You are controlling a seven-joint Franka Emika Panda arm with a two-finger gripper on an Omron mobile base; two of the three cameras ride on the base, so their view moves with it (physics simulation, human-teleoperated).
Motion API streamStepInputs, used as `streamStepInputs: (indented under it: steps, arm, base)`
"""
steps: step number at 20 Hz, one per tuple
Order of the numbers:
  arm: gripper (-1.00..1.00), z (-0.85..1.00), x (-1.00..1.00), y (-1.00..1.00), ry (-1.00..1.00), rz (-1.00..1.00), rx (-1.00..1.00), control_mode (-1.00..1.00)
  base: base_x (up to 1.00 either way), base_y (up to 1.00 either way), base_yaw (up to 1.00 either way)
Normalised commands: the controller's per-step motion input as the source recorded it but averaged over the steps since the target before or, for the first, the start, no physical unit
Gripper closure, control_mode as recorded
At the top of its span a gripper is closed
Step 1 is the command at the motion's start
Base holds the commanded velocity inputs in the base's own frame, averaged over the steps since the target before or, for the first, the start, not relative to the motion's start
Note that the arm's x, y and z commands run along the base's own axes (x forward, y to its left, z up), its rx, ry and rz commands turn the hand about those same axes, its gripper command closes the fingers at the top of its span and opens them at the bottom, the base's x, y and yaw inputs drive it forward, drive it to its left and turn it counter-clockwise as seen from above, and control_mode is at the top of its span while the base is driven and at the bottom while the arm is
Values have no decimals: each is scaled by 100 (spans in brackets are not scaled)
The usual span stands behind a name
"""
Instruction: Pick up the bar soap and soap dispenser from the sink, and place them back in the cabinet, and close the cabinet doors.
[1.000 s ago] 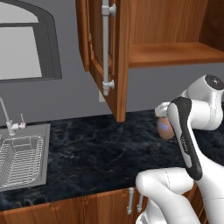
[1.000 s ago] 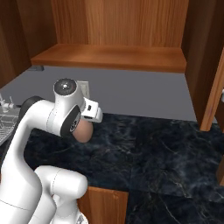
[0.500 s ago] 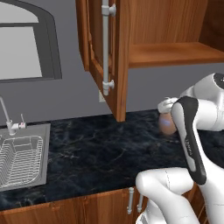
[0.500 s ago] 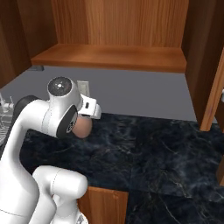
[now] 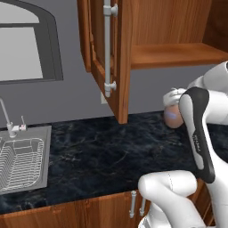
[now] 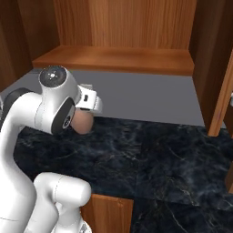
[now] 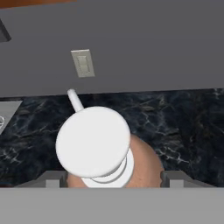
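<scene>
My gripper is shut on the soap dispenser, a brown rounded bottle whose white pump top faces the hand camera, with a finger on each side of its body. The dispenser hangs above the dark counter, below the cabinet shelf and behind my forearm. From the right it shows as a brown bulge under the hand, gripper above it. The cabinet doors stand open: the left one with its silver bar handle, the right one. The sink lies far left. The bar soap is out of view.
A wire dish rack fills the basin beside the faucet. A dark marble counter spreads under the cabinet. The grey wall carries an outlet, and a window sits above the sink.
The hand has risen a little with the soap dispenser in it, closer to the shelf's height. The base and the cabinet doors have not moved.
</scene>
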Motion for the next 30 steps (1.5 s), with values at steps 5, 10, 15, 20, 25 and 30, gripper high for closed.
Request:
streamStepInputs:
  steps: [5,10,15,20,25,30]
  arm:
    - [100,57,-8,-1,0,0,0,-100]
    - [100,55,-7,0,0,0,0,-100]
    - [100,47,-5,0,0,0,1,-100]
    - [100,41,12,0,-5,0,0,-100]
    - [100,34,23,-4,-16,0,1,-100]
    - [100,14,16,0,-15,4,0,-100]
  base:
    - [0,0,0]
    - [0,0,0]
    - [0,0,0]
    - [0,0,0]
    - [0,0,0]
    - [0,0,0]
